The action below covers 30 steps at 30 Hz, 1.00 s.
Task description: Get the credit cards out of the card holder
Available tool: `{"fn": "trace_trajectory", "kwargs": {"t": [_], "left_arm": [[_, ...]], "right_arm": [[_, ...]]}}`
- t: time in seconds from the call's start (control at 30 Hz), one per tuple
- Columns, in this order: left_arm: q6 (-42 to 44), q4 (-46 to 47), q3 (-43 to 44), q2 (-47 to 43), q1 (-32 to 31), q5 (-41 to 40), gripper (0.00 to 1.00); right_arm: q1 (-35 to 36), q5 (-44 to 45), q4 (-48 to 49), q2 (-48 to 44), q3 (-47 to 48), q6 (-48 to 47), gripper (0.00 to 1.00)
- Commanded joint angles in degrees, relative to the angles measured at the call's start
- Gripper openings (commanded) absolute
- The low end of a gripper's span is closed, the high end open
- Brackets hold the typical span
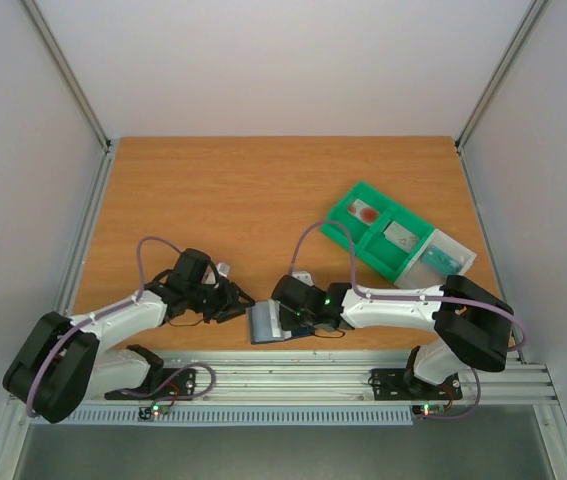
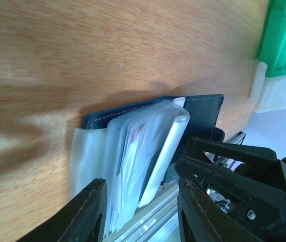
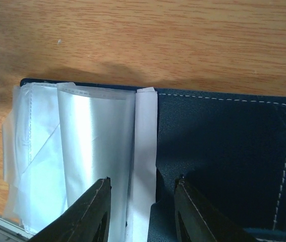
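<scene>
No legible text, label, brand, number or sign in any view, card holder (image 3: 223,151) showing only plain stitching, clear sleeves (image 3: 97,141) glared white, credit cards (image 1: 366,212) in the green tray (image 1: 338,228) too small to read.

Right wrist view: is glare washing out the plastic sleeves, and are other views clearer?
Right wrist: yes, the plastic sleeves blow out to white; the card holder stitching stays sharp. Left wrist: less glare, only clear and whitish sleeves show; tabletop soft, shadowed at left. Top external: evenly lit, holder too small for detail.
</scene>
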Motion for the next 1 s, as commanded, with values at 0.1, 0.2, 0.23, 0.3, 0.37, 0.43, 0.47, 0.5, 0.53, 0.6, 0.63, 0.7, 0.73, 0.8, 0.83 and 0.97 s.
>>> {"fn": "trace_trajectory", "kwargs": {"t": [0.1, 0.2, 0.23, 0.3, 0.37, 0.43, 0.47, 0.5, 0.53, 0.6, 0.63, 0.7, 0.73, 0.8, 0.83, 0.97], "left_arm": [[-2.9, 6.6, 0.1, 2.8, -0.8, 0.4, 0.39], [-3.4, 8.5, 0.0, 3.2, -0.9, -0.1, 0.36], [-3.5, 8.8, 0.0, 3.3, -0.9, -0.1, 0.35], [-3.8, 9.1, 0.0, 3.5, -0.9, 0.0, 0.35], [-3.8, 8.9, 0.0, 3.7, -1.0, -0.2, 0.35], [-3.8, 9.0, -0.1, 4.4, -1.0, 0.0, 0.35], [-4.0, 9.1, -0.1, 5.0, -1.0, 0.0, 0.35], [-4.1, 9.3, -0.2, 5.5, -1.0, 0.1, 0.35], [-4.2, 9.4, -0.3, 5.8, -1.0, 0.1, 0.35], [-4.2, 9.4, -0.5, 6.2, -1.1, -0.2, 0.35], [-4.3, 9.5, -0.5, 6.3, -1.2, -0.2, 0.35], [-4.4, 9.7, -0.6, 6.4, -1.3, -0.2, 0.35], [-4.5, 9.8, -0.5, 6.4, -1.3, -0.2, 0.35], [-4.5, 9.8, -0.6, 6.6, -1.3, -0.5, 0.35], [-4.4, 9.8, -0.6, 6.8, -1.3, -0.7, 0.35], [-4.8, 11.4, -0.9, 8.2, -1.5, -0.4, 0.34]], "right_arm": [[0.5, 2.7, 1.9, -1.4, -1.8, 1.2, 0.32], [0.4, 2.6, 2.3, -1.5, -2.1, 1.2, 0.31], [0.5, 2.6, 2.5, -1.5, -2.3, 1.3, 0.3], [0.5, 2.6, 2.7, -1.5, -2.4, 1.3, 0.3], [0.5, 2.7, 2.8, -1.5, -2.5, 1.4, 0.29], [0.5, 2.7, 3.0, -1.4, -2.6, 1.5, 0.29], [0.4, 2.7, 3.0, -1.3, -2.6, 1.6, 0.29], [0.4, 2.7, 3.0, -1.3, -2.6, 1.6, 0.29], [0.5, 2.6, 3.1, -1.2, -2.6, 1.7, 0.29], [0.5, 2.6, 3.1, -1.2, -2.6, 1.8, 0.29], [0.5, 2.7, 3.1, -1.2, -2.5, 1.8, 0.29], [0.5, 2.9, 3.1, -1.2, -2.6, 1.9, 0.29], [0.5, 2.9, 3.0, -1.3, -2.6, 1.9, 0.29], [0.5, 2.9, 3.0, -1.3, -2.7, 2.0, 0.29], [0.5, 3.0, 3.0, -1.3, -2.7, 2.1, 0.29], [0.5, 3.0, 3.1, -1.4, -2.7, 2.1, 0.28]]}}
